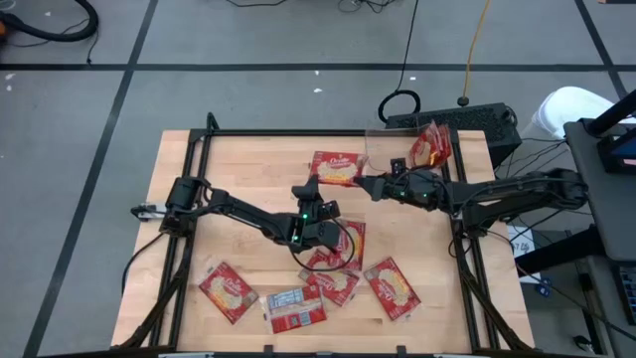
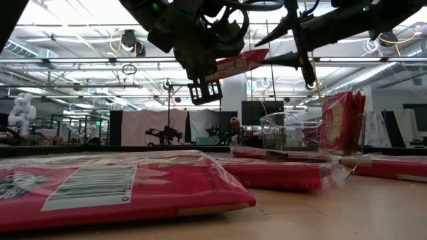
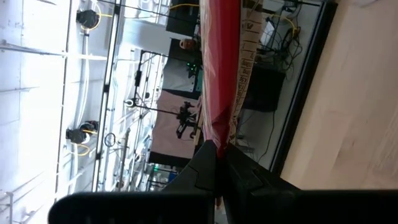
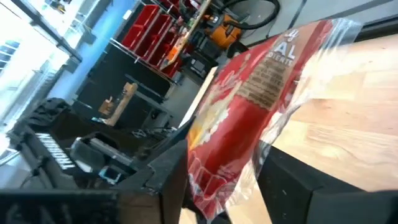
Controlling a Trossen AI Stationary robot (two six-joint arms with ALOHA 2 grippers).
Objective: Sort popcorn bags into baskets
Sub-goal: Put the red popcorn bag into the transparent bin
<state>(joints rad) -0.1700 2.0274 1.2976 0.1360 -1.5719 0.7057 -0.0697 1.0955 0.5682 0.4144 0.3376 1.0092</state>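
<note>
Mid-air handover of one popcorn bag [image 1: 336, 167] above the counter [image 1: 179, 239]. We see the left hand [image 3: 219, 163] pressed together on one short end of the raised bag, its two dark fingers pinching the crimped seam, while the right hand [image 4: 217, 177] straddles the opposite end with its fingers spread to either side of the film and not yet visibly clamped. We judge the bag light and flat, its glossy wrapper slippery and easily creased; the packet stays fairly straight between the two hands in the low view. The best hold is therefore the flat sealed edge, where the film is doubled and stiff, rather than the puffed middle. The remaining packets [image 1: 350, 283] lie loose and partly overlapping on the near half of the counter, and a few bags [image 2: 341, 121] stand upright in the clear bin [image 2: 290, 127] at the far right corner, beside the right arm
</note>
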